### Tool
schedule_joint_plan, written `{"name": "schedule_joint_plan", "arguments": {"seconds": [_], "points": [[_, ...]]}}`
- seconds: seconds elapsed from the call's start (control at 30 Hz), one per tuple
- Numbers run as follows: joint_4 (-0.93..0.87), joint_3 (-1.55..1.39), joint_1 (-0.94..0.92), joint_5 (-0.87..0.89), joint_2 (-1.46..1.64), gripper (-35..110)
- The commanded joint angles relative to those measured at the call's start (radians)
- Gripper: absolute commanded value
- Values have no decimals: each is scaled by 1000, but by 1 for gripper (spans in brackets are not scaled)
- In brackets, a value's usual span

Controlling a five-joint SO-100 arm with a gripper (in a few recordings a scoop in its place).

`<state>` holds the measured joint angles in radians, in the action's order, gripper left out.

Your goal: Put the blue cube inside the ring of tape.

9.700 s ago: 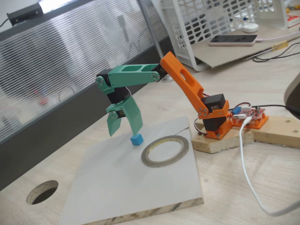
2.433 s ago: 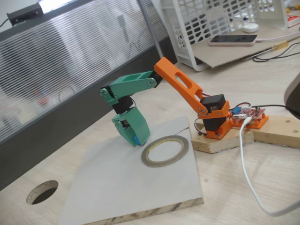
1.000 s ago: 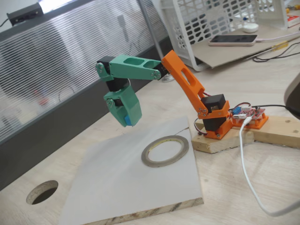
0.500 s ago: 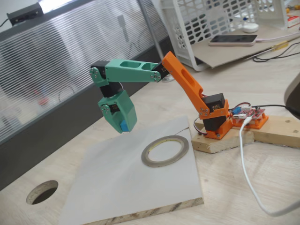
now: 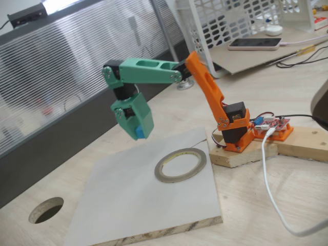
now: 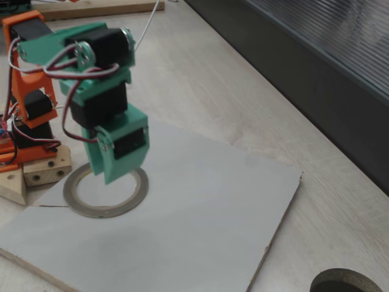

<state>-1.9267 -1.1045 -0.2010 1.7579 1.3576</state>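
The blue cube (image 5: 139, 132) is held in the air between the green fingers of my gripper (image 5: 141, 135), which is shut on it. It hangs above the grey board (image 5: 128, 205), up and to the left of the ring of tape (image 5: 177, 179). The ring lies flat on the board with its centre hollow. In a fixed view from the other side, the gripper (image 6: 113, 174) hovers over the ring of tape (image 6: 103, 210) and its fingers hide the cube.
The arm's orange base stands on wooden blocks (image 5: 246, 152) beside a red circuit board (image 5: 275, 126) and a white cable (image 5: 269, 184). A round hole (image 5: 46, 210) is cut in the tabletop left of the board. A white basket (image 5: 230, 25) stands behind.
The gripper closed on the cube and lifted it off the board. In the last half second it moved up a little, still holding the cube.
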Motion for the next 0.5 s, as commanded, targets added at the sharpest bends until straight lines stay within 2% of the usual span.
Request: {"name": "schedule_joint_plan", "arguments": {"seconds": [0.0,0.37,0.47], "points": [[-3,-153,5,6,150,3],[2,-515,5,6,350,3],[64,-612,5,6,387,3]]}}
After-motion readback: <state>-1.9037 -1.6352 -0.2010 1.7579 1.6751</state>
